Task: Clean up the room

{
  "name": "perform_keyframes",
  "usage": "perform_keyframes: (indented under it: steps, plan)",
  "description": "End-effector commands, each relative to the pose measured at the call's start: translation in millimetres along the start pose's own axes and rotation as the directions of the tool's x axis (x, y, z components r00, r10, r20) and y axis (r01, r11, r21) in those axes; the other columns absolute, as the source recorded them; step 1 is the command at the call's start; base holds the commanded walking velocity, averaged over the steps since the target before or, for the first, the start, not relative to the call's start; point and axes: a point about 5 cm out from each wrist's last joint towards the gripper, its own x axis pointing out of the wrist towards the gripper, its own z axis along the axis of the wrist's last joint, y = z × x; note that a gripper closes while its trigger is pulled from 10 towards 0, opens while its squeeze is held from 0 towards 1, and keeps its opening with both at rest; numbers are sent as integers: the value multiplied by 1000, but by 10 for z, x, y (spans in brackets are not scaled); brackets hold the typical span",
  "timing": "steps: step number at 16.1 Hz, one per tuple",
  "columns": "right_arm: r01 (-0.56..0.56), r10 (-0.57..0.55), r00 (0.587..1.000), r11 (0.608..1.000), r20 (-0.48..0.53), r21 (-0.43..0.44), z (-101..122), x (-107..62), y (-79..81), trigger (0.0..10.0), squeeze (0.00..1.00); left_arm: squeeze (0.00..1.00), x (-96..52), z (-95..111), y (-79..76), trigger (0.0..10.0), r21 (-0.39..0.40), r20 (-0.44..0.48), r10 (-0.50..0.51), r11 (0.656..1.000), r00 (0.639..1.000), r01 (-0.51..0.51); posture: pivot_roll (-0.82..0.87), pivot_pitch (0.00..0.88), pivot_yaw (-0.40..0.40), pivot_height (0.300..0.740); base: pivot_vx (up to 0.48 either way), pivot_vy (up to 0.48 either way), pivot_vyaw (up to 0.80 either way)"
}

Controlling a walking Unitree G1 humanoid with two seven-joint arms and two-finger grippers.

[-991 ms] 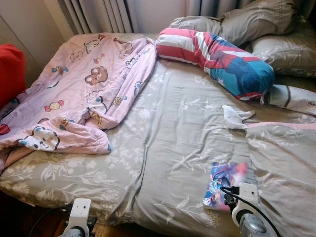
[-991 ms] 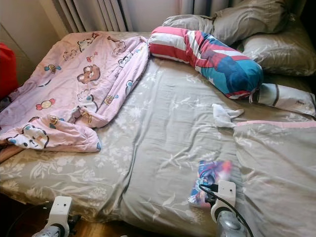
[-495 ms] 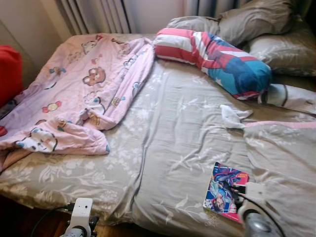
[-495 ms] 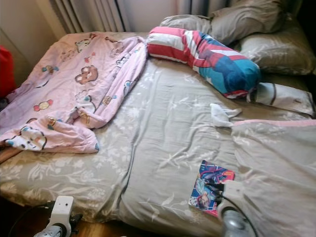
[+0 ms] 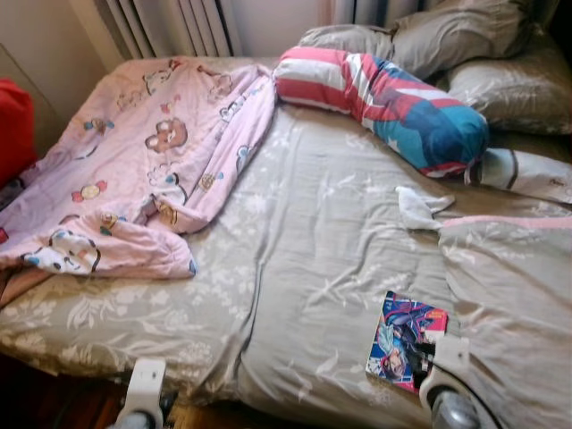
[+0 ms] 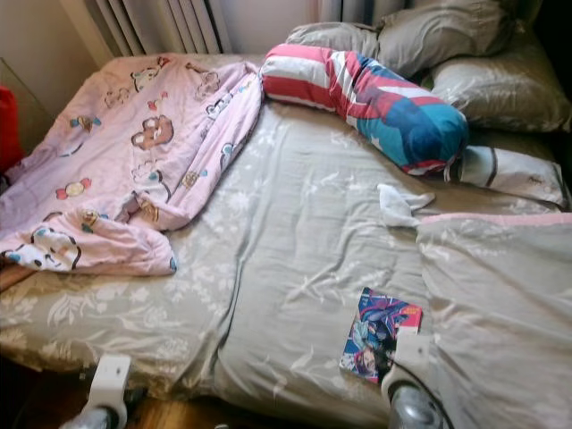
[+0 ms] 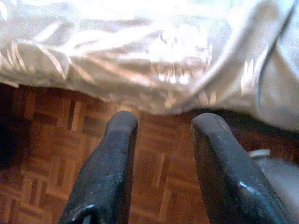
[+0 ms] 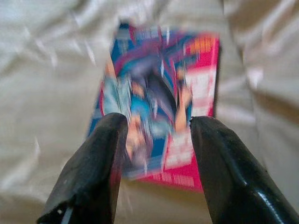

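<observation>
On the bed, near edge: a comic book [image 5: 407, 340] lies flat on the grey-green floral sheet [image 5: 331, 241], at about 5 o'clock from the bed's middle, its far side just beside the folded grey duvet [image 5: 514, 295].
Right gripper: right gripper [image 8: 156, 140] hangs just over the near end of the comic book, fingers spread wide with one black finger [image 8: 93, 168] to each side of the cover; nothing is held. The wrist view is blurred, so whether the tips touch the paper cannot be told.
Left gripper: left gripper [image 7: 161, 135] idles just past the bed's edge over the parquet floor [image 7: 42, 140], fingers apart and empty.
At 10 o'clock: a pink cartoon blanket [image 5: 143, 161] lies rumpled across that corner, one fold hanging toward the near side.
At 1 o'clock: a striped red, white and blue bolster [image 5: 384, 98] lies slantwise before the grey pillows [image 5: 465, 45].
At 3 o'clock: a small white cloth [image 5: 418, 207] lies crumpled just beyond the duvet's pink-edged fold; another striped cushion end [image 5: 527, 174] shows past it.
At 9 o'clock: something red [image 5: 16, 130] stands off the bed's side.
Progress: early, by my reading. The comic book has just been let go onto the bed, and the blanket, the cloth and the bolster all lie untidied. Putting down the comic book looks to be the step just done.
</observation>
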Motion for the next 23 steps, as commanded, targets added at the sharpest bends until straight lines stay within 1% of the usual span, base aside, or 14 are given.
perform_keyframes:
  steps: [1,4,6,7,10,12,13,14,15,16,19,21,23]
  plan:
    - [-3,1,998,999,56,33,6,-27,-3,10000,0,0,-4,29,90,10000,-33,18,34,999,999,-33,105,173,80,740,0,0,0]
    - [-19,18,996,1000,85,11,17,-42,-6,10000,0,0,18,123,80,10000,-61,58,40,997,998,-36,88,140,53,740,0,0,0]
    - [-29,29,997,1000,77,6,-5,-50,-17,10000,0,0,22,141,52,10000,-87,72,42,996,996,-36,87,115,31,740,0,0,0]
    - [-27,26,997,1000,77,7,1,-48,-30,10000,0,0,19,116,39,10000,-100,63,46,994,997,-39,83,109,24,740,0,0,0]
    - [-24,22,992,999,125,22,94,-30,-50,10000,0,0,29,150,-53,10000,-107,91,24,994,996,-14,73,91,17,740,0,0,0]
    - [-20,18,994,1000,111,18,82,-29,-65,10000,0,0,41,190,-106,10000,-116,109,18,993,994,-5,74,80,7,740,0,0,0]
    - [-19,18,996,1000,85,15,35,-37,-66,10000,0,0,42,184,-115,10000,-120,103,17,993,995,-5,75,79,6,740,0,0,0]
    - [-7,7,1000,1000,12,4,-92,-64,-91,10000,0,0,41,152,-134,10000,-124,82,18,992,997,-8,79,68,1,740,0,0,0]
    - [-4,4,1000,1000,-29,5,-167,-85,-103,10000,0,0,39,126,-144,10000,-119,66,17,993,998,-9,79,67,1,740,0,0,0]
    - [13,-14,995,1000,-99,-11,-303,-131,-134,10000,0,0,33,85,-156,10000,-108,44,15,994,999,-10,75,59,4,740,0,0,0]
    - [37,-43,978,999,-207,-31,-515,-219,-183,10000,0,0,23,29,-165,10000,-100,17,14,995,1000,-13,81,56,8,740,0,0,0]
    - [20,-23,971,1000,-236,-16,-563,-235,-153,10000,0,0,18,3,-161,10000,-99,2,15,995,1000,-15,63,57,14,740,0,0,0]
    - [-4,-6,961,999,-277,-33,-627,-256,-110,10000,0,0,10,-56,-205,10000,-83,-33,-3,997,999,0,58,64,14,740,0,0,0]
